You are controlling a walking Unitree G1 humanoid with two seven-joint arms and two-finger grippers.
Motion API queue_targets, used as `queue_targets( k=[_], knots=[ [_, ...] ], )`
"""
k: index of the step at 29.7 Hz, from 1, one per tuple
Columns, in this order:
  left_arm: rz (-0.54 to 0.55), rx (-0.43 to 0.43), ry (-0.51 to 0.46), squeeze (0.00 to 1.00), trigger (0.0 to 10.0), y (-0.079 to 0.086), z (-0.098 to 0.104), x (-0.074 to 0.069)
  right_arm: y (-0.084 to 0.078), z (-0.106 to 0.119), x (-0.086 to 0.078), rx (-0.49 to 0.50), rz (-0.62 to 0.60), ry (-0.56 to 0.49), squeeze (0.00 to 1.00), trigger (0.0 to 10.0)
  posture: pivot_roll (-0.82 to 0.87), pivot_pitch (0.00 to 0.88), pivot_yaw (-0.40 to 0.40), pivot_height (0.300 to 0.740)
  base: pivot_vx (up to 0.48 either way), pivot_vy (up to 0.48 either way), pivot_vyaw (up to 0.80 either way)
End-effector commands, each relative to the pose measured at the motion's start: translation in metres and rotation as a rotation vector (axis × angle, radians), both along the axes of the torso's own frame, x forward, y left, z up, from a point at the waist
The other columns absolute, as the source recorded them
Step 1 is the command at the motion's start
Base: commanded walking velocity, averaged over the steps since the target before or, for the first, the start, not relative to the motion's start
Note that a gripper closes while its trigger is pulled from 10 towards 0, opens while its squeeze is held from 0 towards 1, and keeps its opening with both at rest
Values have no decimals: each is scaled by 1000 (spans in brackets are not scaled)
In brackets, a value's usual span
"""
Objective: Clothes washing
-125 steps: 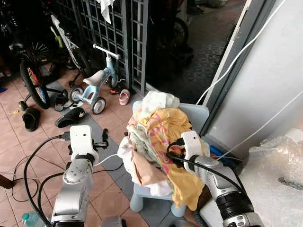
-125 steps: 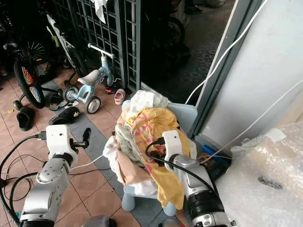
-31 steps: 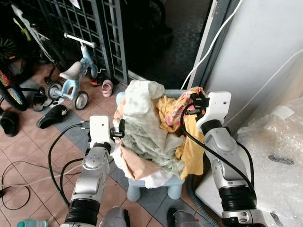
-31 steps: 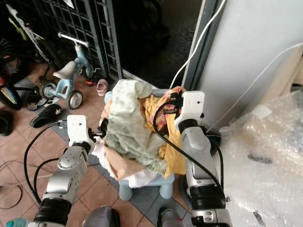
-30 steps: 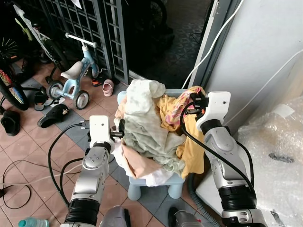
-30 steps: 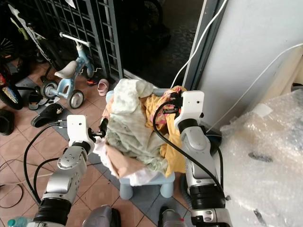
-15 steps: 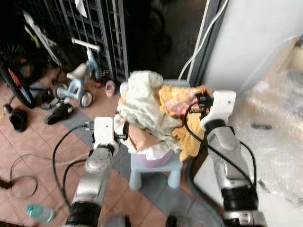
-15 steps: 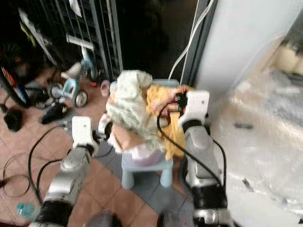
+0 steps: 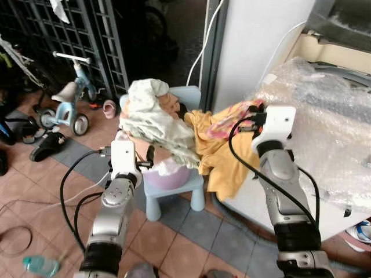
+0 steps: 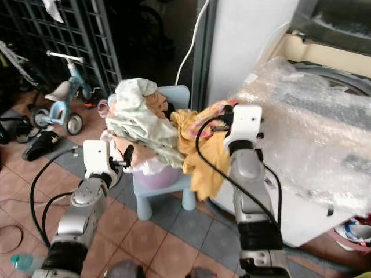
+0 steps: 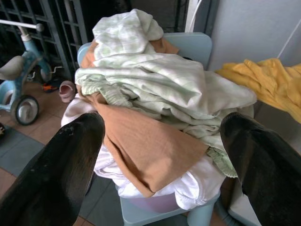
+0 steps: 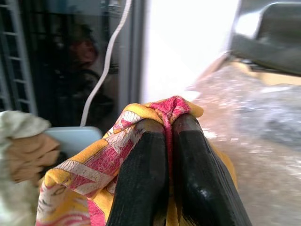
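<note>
A heap of clothes lies in a pink basin on a small light-blue chair. My left gripper is open just in front of the heap, one finger to each side of it, holding nothing. My right gripper is shut on a yellow garment with a pink pattern. The garment hangs stretched between the heap and the gripper, which is up beside the bubble-wrapped washing machine. The garment's lower end droops past the chair's seat.
A white wall panel and a dark doorway stand behind the chair. At the left are a metal gate, a child's tricycle and shoes. Cables and a bottle lie on the tiled floor.
The camera has swung right, bringing the washing machine into view. My right gripper has carried the yellow garment off the heap toward the machine. My left gripper has stayed by the heap.
</note>
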State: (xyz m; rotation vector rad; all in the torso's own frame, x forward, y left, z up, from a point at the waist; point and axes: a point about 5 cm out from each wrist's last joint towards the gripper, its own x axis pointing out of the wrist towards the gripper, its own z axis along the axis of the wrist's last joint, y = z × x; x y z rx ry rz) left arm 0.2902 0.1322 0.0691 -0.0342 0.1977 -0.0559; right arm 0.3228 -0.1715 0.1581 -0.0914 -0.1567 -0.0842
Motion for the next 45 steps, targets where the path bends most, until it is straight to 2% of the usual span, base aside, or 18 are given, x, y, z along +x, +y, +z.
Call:
queue_targets(
  k=[1, 7, 12, 14, 27, 33, 39, 45],
  knots=[
    [-11, -9, -14, 0, 10000, 1, 3, 1, 0, 13, 4, -4, -14, -56, 0, 10000, -49, 0, 24, 740, 0, 0, -800],
    [-31, -27, -45, 0, 10000, 1, 7, 0, -1, 25, 10, -73, 16, -109, 0, 10000, -47, 0, 25, 740, 0, 0, -800],
    [-39, -29, -51, 0, 10000, 1, 7, 0, 0, 50, 21, -181, 104, -197, 0, 10000, -46, 0, 28, 740, 119, 0, -800],
    [-41, -28, -52, 0, 10000, 1, 7, 0, -1, 54, 23, -195, 112, -209, 0, 10000, -46, 0, 28, 740, 315, 0, 0],
    [-53, -27, -52, 0, 10000, -1, 7, 0, -15, 85, 41, -223, 97, -275, 0, 10000, -43, 0, 26, 740, 372, 0, -185],
    [-50, -26, -44, 0, 10000, -1, 6, -1, -35, 103, 53, -173, 8, -280, 0, 10000, -41, 0, 24, 740, 358, 0, -533],
    [-54, -22, -45, 0, 10000, -1, 6, -1, -38, 108, 57, -165, -2, -283, 0, 10000, -38, 0, 22, 740, 41, 0, -800],
    [-57, -25, -48, 0, 10000, -2, 6, -1, -39, 133, 68, -213, 26, -313, 0, 10000, -37, 0, 22, 740, 230, 0, -133]
  ],
)
